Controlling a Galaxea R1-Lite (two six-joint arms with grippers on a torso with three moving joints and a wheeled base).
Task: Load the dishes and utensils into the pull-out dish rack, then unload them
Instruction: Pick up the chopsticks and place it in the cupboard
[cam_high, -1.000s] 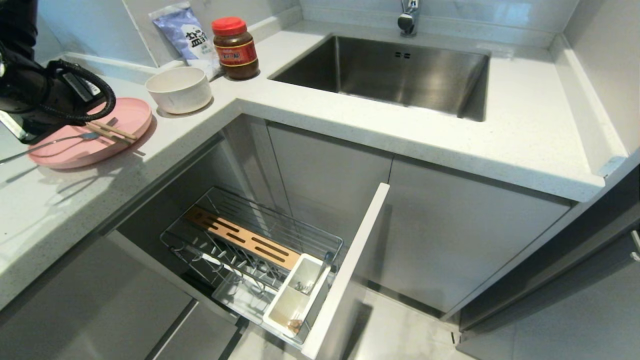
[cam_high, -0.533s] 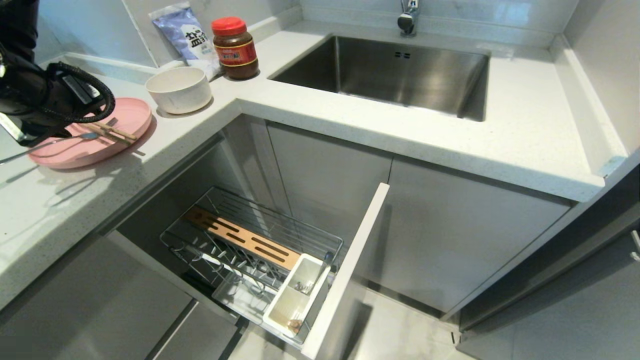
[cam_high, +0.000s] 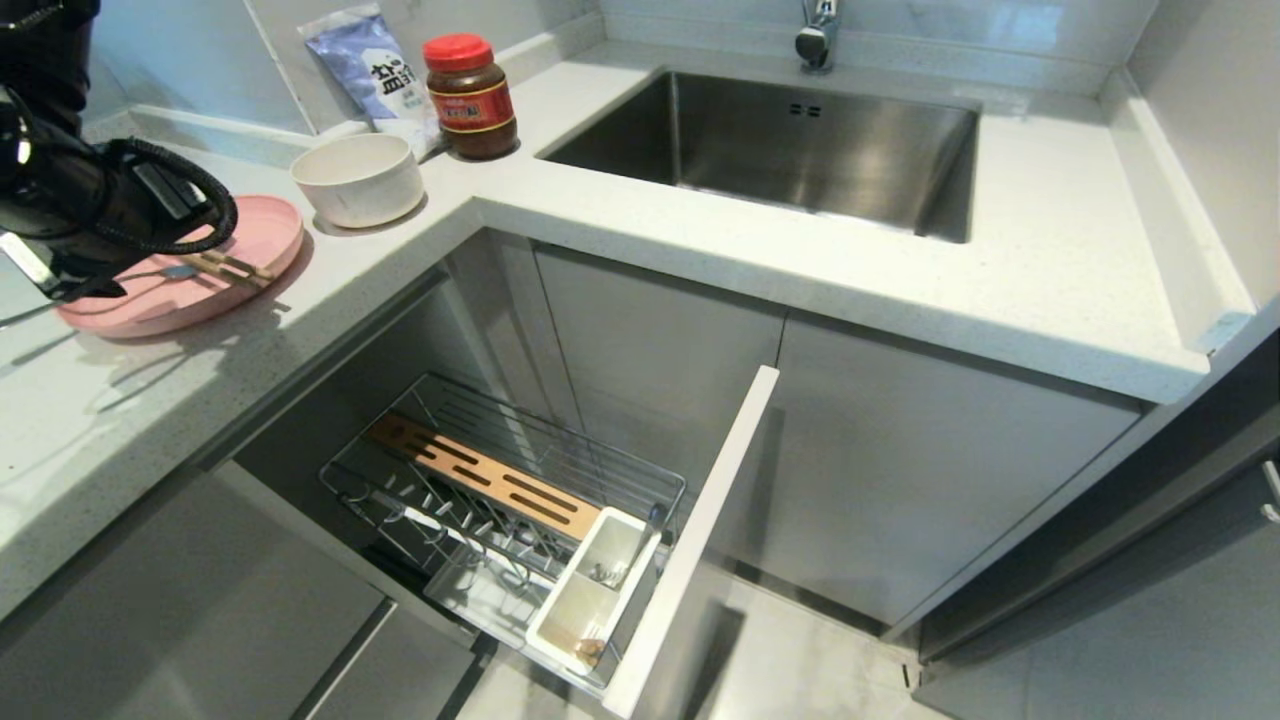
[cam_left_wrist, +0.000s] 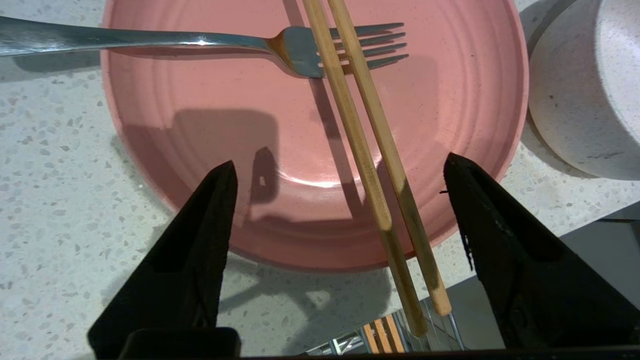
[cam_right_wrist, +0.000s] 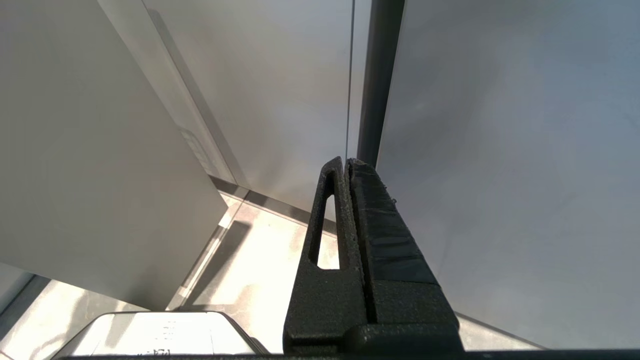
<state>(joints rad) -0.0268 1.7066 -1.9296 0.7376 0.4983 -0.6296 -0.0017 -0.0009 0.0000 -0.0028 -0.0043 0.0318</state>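
The pink plate (cam_high: 215, 262) lies on the counter at the left, with the cream bowl (cam_high: 358, 178) beside it. Both the fork (cam_left_wrist: 150, 39) and the chopsticks (cam_left_wrist: 367, 150) rest on the plate (cam_left_wrist: 225, 100). The chopsticks cross the fork's tines and overhang the plate's rim. My left gripper (cam_left_wrist: 339, 165) hovers open just above the plate's near rim. The chopsticks lie loose between its fingers, touching neither. The pull-out dish rack (cam_high: 500, 490) stands open below with its wire basket bare. My right gripper (cam_right_wrist: 345, 162) is shut and parked low beside a cabinet.
A red-lidded jar (cam_high: 470, 95) and a blue-white packet (cam_high: 375, 70) stand behind the bowl. The steel sink (cam_high: 790, 150) is to the right. The rack's white caddy (cam_high: 595, 590) and grey front panel (cam_high: 700, 530) jut out over the floor.
My left wrist has shifted slightly to the right over the plate. The plate, fork, chopsticks and bowl lie where they did.
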